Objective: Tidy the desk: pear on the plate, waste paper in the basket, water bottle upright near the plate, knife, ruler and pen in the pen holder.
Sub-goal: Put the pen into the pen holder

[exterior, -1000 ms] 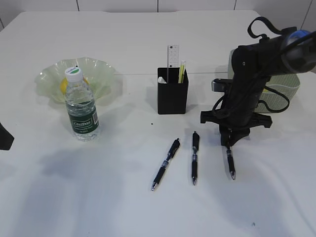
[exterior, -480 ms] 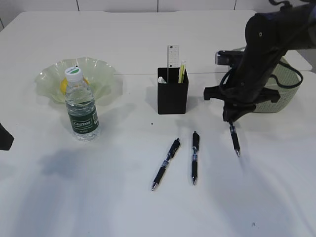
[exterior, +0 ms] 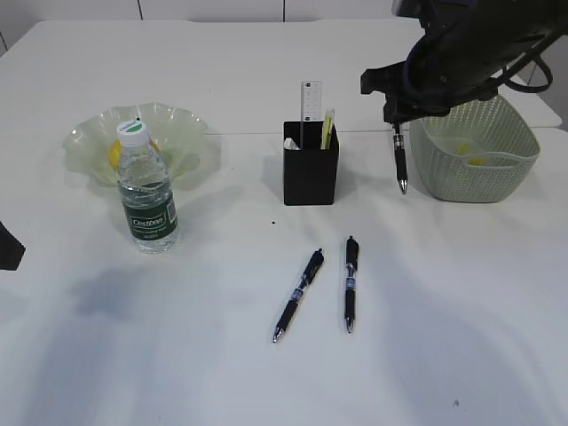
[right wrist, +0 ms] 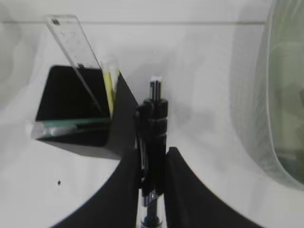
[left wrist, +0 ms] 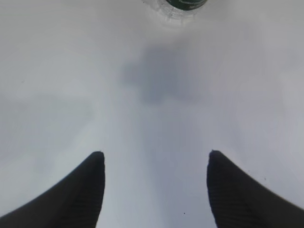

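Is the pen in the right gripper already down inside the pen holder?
No. The pen hangs from the right gripper in the air, between the pen holder and the basket.

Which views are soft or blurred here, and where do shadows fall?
Exterior view: sharp on the desk, soft diffuse shadows at its left front, the right claw and arm dark against it. Left wrist view: soft overall, a grey shadow patch below the water bottle. Right wrist view: the held pen is close and blurry, and the basket is defocused.

Pen (right wrist: 153, 137) in right claw (right wrist: 153, 178)
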